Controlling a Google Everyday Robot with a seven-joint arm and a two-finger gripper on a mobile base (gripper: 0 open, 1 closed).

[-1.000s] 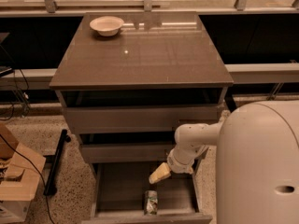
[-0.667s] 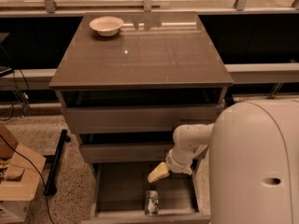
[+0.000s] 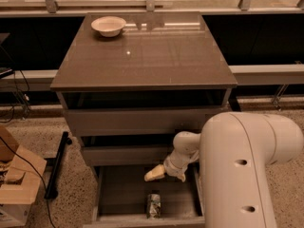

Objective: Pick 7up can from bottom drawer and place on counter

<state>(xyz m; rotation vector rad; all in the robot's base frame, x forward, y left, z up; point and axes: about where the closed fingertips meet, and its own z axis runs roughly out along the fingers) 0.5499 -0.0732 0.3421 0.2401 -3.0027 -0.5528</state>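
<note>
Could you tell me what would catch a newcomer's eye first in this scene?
The bulky white robot arm fills the lower right, its gripper hanging over the open bottom drawer. The 7up can sits near that drawer's front edge, apart from the gripper. A cream bowl rests on the counter's far left corner.

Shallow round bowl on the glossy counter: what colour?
The shallow bowl is cream, camera view; the gripper hangs over the bottom drawer.
</note>
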